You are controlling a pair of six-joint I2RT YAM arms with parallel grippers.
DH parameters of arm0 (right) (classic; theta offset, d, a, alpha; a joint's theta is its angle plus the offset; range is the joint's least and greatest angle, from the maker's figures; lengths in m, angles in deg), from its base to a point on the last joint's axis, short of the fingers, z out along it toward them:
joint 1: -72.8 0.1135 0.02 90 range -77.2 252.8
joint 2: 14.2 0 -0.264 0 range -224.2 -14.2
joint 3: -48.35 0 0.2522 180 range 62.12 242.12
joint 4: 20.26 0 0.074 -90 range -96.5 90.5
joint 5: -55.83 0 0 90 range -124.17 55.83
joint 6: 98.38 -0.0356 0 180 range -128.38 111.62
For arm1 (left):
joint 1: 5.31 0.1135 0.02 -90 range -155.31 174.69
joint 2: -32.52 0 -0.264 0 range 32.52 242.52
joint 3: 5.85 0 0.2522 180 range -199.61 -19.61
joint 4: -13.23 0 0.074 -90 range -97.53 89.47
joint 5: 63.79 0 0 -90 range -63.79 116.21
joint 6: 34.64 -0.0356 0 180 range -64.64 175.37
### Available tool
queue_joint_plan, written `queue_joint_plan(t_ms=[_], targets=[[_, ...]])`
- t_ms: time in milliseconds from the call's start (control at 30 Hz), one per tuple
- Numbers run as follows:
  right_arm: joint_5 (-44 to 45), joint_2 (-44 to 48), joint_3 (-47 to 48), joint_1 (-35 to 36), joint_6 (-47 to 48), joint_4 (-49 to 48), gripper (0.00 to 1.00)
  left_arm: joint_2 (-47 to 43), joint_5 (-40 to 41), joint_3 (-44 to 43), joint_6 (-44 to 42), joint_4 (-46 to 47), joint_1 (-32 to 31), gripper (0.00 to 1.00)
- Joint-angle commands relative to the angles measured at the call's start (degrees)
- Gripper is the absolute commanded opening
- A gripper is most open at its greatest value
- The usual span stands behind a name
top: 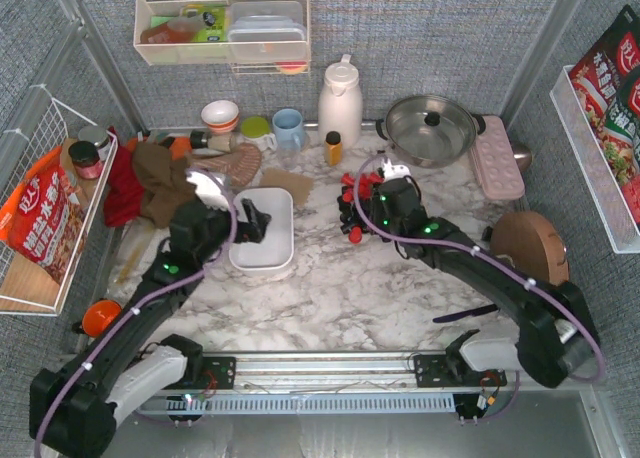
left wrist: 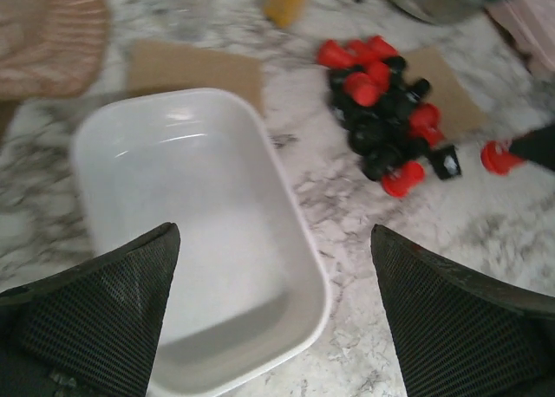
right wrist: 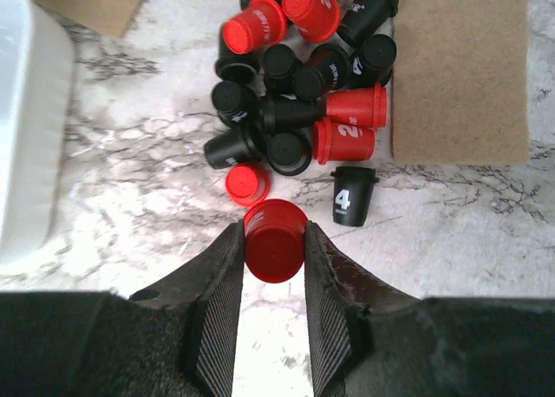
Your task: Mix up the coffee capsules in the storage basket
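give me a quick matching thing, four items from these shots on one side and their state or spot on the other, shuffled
Column one
1 storage basket
2 left gripper
3 right gripper
4 black capsule marked 4

Column two
a shut on a red capsule
b white, no capsules showing in it
c apart from the heap of coffee capsules
d open, above the basket

Pairs: 1-b, 2-d, 3-a, 4-c

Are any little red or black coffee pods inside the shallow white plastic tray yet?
No: the white tray is bare inside; the pods lie heaped on the marble beside it.
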Motion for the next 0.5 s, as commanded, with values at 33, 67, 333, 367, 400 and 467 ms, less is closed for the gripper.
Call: queue_joint_plan(t_ms=[33, 67, 333, 367, 400, 467], targets=[[-4.76, 8.78, 1.04, 0.09, -3.2, 5.89, 0.17, 0.66, 0.77, 7.19, -10.07, 24.58, -10.72, 0.99], [-6.2, 10.45, 1.15, 0.09, -3.71, 6.27, 0.17, 1.49, -1.18, 8.35, -13.05, 28.17, -12.58, 0.99], [-14.63, 20.04, 1.77, 0.25, -9.17, 6.44, 0.17, 11.13, -6.87, 12.64, -30.75, 48.75, -24.9, 0.99], [-15.46, 20.57, 1.66, 0.26, -9.9, 5.88, 0.17, 12.68, -7.19, 12.54, -32.14, 50.47, -25.89, 0.99], [-16.07, 21.13, 1.48, 0.34, -10.61, 5.28, 0.17, 14.18, -7.41, 12.47, -33.27, 52.49, -26.75, 0.99], [-17.37, 21.67, 1.21, 0.44, -12.12, 4.27, 0.17, 18.19, -7.95, 11.88, -35.15, 55.76, -28.4, 1.0]])
